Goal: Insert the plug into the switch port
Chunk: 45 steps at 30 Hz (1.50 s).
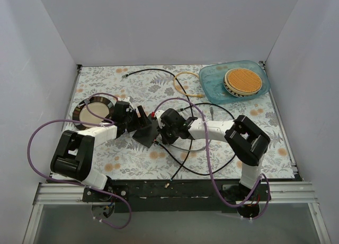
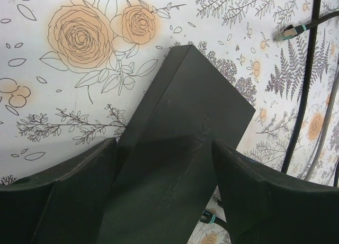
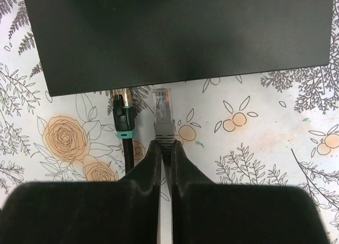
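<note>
The black switch box [image 1: 146, 132] lies on the floral cloth between both grippers. In the left wrist view the box [image 2: 180, 143] runs slantwise between my left gripper's [image 2: 164, 193] open jaws, one finger on each long side. My right gripper [image 3: 165, 146] is shut on a grey plug [image 3: 163, 119]. Its clear tip points at the box's near edge [image 3: 180, 43] and almost touches it. The switch port itself is hidden under that edge. Beside it, a black plug with a teal collar [image 3: 122, 117] meets the same edge.
A blue tray [image 1: 212, 82] holding a round woven disc sits at the back right. A dark round dish [image 1: 94, 110] lies at the left. Black cables loop over the cloth near the right arm, and a loose teal-tipped plug [image 2: 286, 32] lies beyond the box.
</note>
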Each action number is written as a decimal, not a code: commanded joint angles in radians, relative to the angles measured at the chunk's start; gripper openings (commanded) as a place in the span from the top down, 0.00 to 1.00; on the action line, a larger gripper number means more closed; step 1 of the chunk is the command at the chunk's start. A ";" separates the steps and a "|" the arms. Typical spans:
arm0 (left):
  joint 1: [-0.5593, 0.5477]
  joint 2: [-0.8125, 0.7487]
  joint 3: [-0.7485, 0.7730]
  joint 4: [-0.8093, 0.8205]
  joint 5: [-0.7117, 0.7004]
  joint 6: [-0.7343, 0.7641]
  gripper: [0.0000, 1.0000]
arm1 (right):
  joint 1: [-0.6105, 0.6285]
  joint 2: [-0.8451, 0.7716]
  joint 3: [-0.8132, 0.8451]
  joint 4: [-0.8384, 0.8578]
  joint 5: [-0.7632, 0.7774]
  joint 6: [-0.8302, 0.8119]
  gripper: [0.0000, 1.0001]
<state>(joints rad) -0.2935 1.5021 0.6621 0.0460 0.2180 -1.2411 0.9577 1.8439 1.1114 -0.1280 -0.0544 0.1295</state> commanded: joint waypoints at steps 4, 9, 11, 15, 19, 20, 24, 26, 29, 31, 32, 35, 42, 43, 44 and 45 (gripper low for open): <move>0.005 0.000 0.005 0.011 0.017 0.015 0.29 | 0.009 0.038 0.048 -0.002 0.018 0.018 0.99; 0.005 0.003 0.005 0.015 0.026 0.017 0.30 | 0.012 0.052 0.057 -0.013 0.031 0.019 0.99; 0.005 0.003 0.005 0.017 0.032 0.017 0.31 | 0.013 0.054 0.064 -0.018 0.037 0.021 0.99; 0.005 0.004 0.007 0.017 0.035 0.017 0.32 | 0.018 0.067 0.085 -0.045 0.048 0.015 0.99; 0.005 0.006 0.007 0.018 0.041 0.019 0.33 | 0.032 0.074 0.102 -0.070 0.102 0.007 0.99; 0.005 0.006 0.008 0.018 0.043 0.017 0.33 | 0.033 0.077 0.105 -0.070 0.103 0.005 0.99; 0.005 0.009 0.008 0.020 0.055 0.019 0.33 | 0.041 0.084 0.113 -0.070 0.113 0.009 0.99; 0.005 0.007 0.010 0.022 0.064 0.022 0.35 | 0.042 0.089 0.119 -0.071 0.113 0.009 0.99; 0.005 0.010 0.010 0.020 0.075 0.023 0.35 | 0.042 0.095 0.126 -0.076 0.113 0.009 0.99; 0.005 0.015 0.013 0.022 0.090 0.025 0.36 | 0.042 0.095 0.128 -0.076 0.111 0.009 0.99; 0.005 0.018 0.011 0.022 0.096 0.029 0.37 | 0.042 0.094 0.127 -0.076 0.116 0.009 0.99; 0.005 0.027 0.014 0.022 0.115 0.029 0.37 | 0.042 0.097 0.136 -0.078 0.120 0.005 0.99; 0.005 0.043 0.018 0.020 0.156 0.028 0.39 | 0.042 0.107 0.160 -0.075 0.123 0.001 0.99; 0.005 0.044 0.018 0.022 0.159 0.028 0.39 | 0.042 0.109 0.162 -0.076 0.123 -0.001 0.99; 0.005 0.046 0.016 0.022 0.162 0.025 0.39 | 0.042 0.110 0.166 -0.075 0.122 -0.002 0.99; 0.004 0.047 0.016 0.022 0.168 0.026 0.39 | 0.042 0.113 0.172 -0.071 0.123 -0.005 0.99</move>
<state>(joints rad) -0.2729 1.5364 0.6628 0.0761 0.2695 -1.2049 0.9962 1.9194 1.2427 -0.2344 0.0532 0.1287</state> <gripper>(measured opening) 0.617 0.058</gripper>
